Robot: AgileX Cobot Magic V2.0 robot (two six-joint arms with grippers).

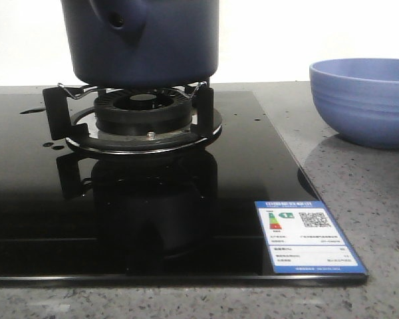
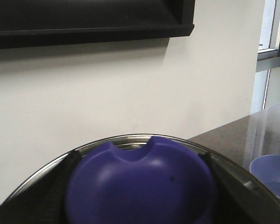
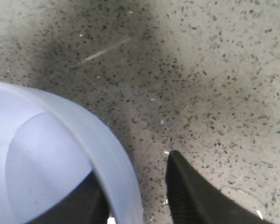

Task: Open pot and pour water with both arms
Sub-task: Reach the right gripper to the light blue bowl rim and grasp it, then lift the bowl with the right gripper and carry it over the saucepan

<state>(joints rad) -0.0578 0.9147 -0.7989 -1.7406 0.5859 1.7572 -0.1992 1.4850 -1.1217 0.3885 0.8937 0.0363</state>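
Observation:
The dark navy pot (image 1: 143, 40) stands on the burner grate (image 1: 143, 109). Its stubby side protrusion (image 1: 120, 20) faces front, and its top is cut off by the frame. Neither gripper shows in the front view. My left gripper (image 2: 140, 161) is shut on the lid's blue knob (image 2: 140, 186), with a black finger (image 2: 60, 186) on either side. The lid's steel rim (image 2: 130, 138) curves behind the knob. I cannot tell whether the lid rests on the pot. My right gripper (image 3: 135, 182) is open astride the rim of the periwinkle bowl (image 3: 37, 154), with a gap beside its outer finger (image 3: 191, 196).
The black glass cooktop (image 1: 40, 219) carries a blue-bordered energy label (image 1: 306, 236) at its front right corner. The periwinkle bowl (image 1: 366, 100) sits on the speckled grey counter (image 1: 359, 186) to the right of the hob. A white wall and a dark shelf (image 2: 84, 18) are behind.

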